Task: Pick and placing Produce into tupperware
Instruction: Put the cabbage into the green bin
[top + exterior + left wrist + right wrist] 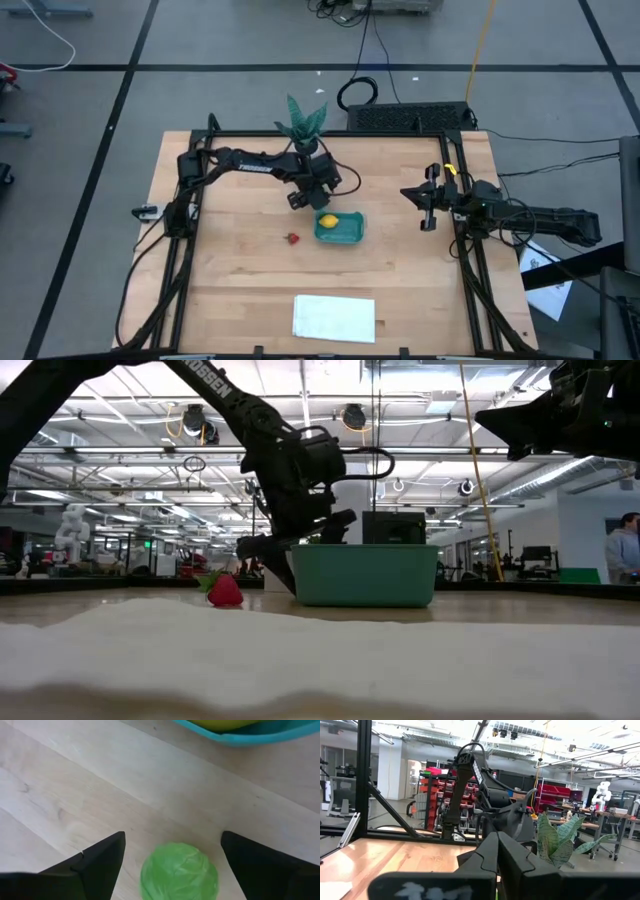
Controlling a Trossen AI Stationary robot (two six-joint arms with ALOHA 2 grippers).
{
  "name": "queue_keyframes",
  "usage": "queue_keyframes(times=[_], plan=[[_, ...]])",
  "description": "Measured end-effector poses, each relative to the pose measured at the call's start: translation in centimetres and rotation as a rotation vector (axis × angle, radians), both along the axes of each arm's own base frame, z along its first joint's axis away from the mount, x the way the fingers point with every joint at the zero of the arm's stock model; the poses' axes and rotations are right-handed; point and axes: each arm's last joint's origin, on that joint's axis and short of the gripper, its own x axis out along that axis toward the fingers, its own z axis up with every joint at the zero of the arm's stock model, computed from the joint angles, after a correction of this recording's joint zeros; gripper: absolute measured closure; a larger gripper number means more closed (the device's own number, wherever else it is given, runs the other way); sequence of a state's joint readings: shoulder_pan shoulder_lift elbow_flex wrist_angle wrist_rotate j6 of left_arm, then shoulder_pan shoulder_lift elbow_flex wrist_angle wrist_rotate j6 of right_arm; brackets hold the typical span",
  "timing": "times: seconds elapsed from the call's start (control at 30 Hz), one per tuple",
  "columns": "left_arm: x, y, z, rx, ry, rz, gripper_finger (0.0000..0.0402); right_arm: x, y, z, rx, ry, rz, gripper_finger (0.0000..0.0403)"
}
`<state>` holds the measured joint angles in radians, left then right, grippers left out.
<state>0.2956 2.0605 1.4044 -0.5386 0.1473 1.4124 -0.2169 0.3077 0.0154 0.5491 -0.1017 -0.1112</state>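
Green ball [179, 872] on counter [75, 785] beside teal tub [340, 229], lemon [327, 221] inside tub. Left jaws [172, 865] wide open, straddling ball, empty. Ball looks light, creased, may roll: pinch across middle. Right jaws [427, 208] shut, empty, parked aside.

Overhead looks straight down; low looks level across the table [240, 290] (wrists look close).

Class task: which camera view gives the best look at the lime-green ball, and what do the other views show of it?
The left wrist view: the lime-green ball lies on the table between the open left gripper fingers, near the tupperware. In the high view the left arm covers it; the low and right wrist views do not show it.
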Motion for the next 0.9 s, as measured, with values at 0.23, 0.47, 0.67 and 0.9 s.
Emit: queue_keyframes(times=[0.23,0.47,0.67,0.9], plan=[[-0.2,1.0,0.1,-0.052,-0.028,0.010,0.0066,0.0,0.0,0.0,-0.002,0.000,-0.001,0.0403],[-0.2,1.1,0.1,-0.054,-0.031,0.016,0.0066,0.0,0.0,0.0,-0.002,0.000,-0.001,0.0403],[-0.3,1.4,0.1,-0.059,-0.034,0.023,0.0067,0.0,0.0,0.0,-0.002,0.000,-0.001,0.0403],[-0.4,1.5,0.1,-0.070,-0.031,0.039,0.0085,0.0,0.0,0.0,-0.002,0.000,0.000,0.0403]])
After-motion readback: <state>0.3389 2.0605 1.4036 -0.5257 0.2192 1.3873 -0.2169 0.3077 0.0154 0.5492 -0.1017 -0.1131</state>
